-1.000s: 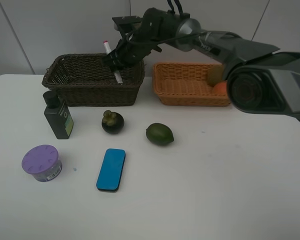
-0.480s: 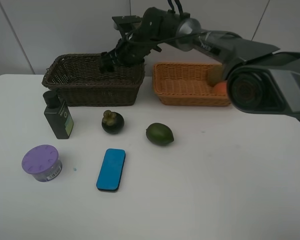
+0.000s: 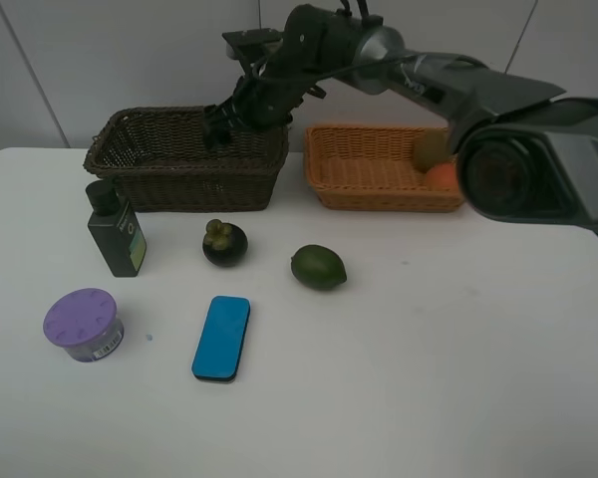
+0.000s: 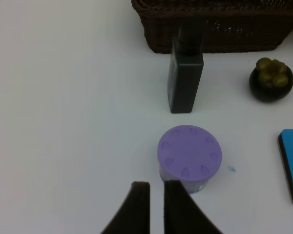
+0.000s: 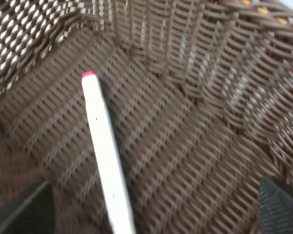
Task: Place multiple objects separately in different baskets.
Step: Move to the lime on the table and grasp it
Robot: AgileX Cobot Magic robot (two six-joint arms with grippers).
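Nearby, bottle [image 3: 117,239] and mangosteen [image 3: 224,243] front dark basket [image 3: 184,187]

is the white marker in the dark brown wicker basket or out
In: the white marker lies on the woven floor of the dark brown wicker basket.

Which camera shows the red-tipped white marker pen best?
The right wrist view: the white marker pen lies on the floor of the dark brown wicker basket. The exterior high and left wrist views show only the basket's walls.

Table [image 3: 458,378], brown basket [image 3: 179,184], tan basket [image 3: 379,189], bottle [image 3: 118,237], tub [image 3: 83,324], eraser [image 3: 221,338], mangosteen [image 3: 224,243], green fruit [image 3: 318,267]
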